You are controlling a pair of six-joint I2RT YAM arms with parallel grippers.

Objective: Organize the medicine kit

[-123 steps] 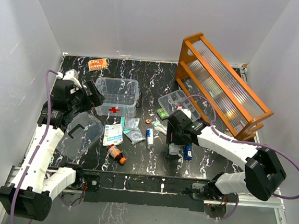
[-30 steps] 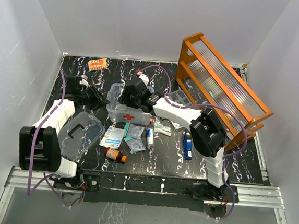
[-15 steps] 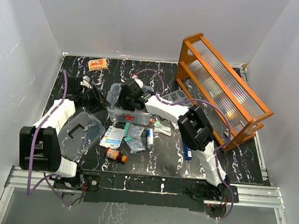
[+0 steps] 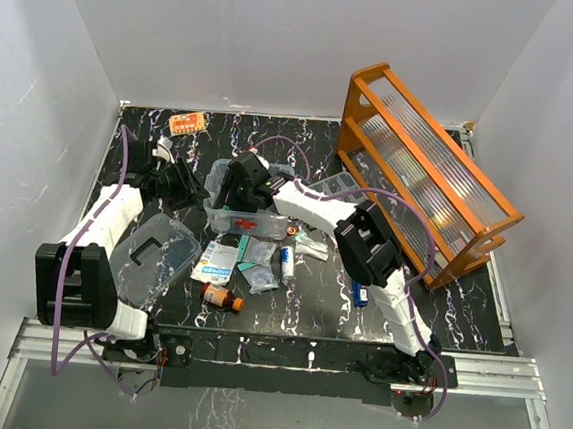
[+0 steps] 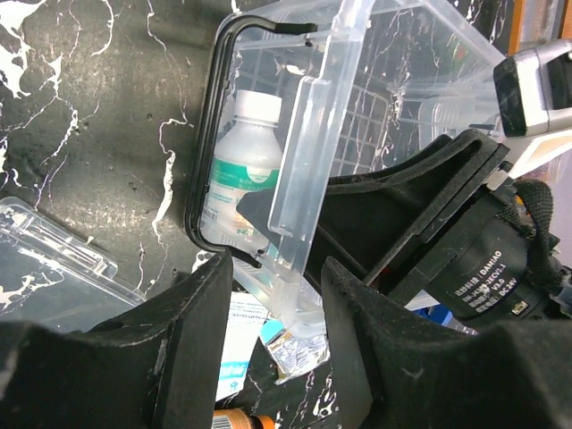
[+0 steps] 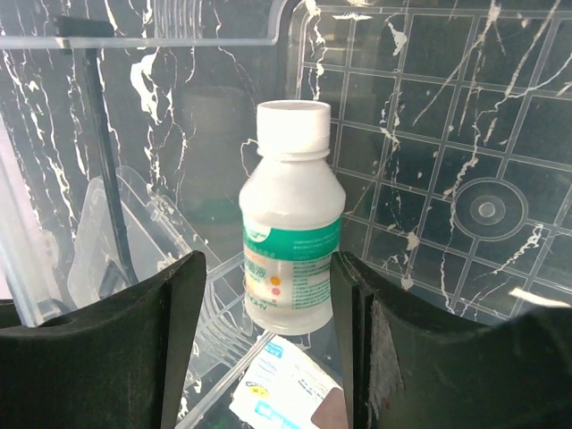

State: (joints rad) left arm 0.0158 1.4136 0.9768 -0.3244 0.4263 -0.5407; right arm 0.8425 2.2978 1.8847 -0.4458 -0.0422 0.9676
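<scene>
inside the medicine kit [image 4: 255,227], a white bottle [image 6: 290,223] is flanked by the spread jaws of the right gripper [image 6: 268,268]. the kit's end wall is straddled by the parted jaws of the left gripper [image 5: 274,261].

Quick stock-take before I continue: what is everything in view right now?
medicine kit box: one, clear with red cross, table centre.
white bottle: one, green label, inside box.
lid: one, clear, dark handle, near left.
rack: one, orange, far right.
blister pack: one, orange, far left.
amber bottle: one, orange cap, near edge.
packets: several, blue-white and clear, before box.
table: black, marbled.
left gripper: open, straddling box wall.
right gripper: open, flanking white bottle.
</scene>
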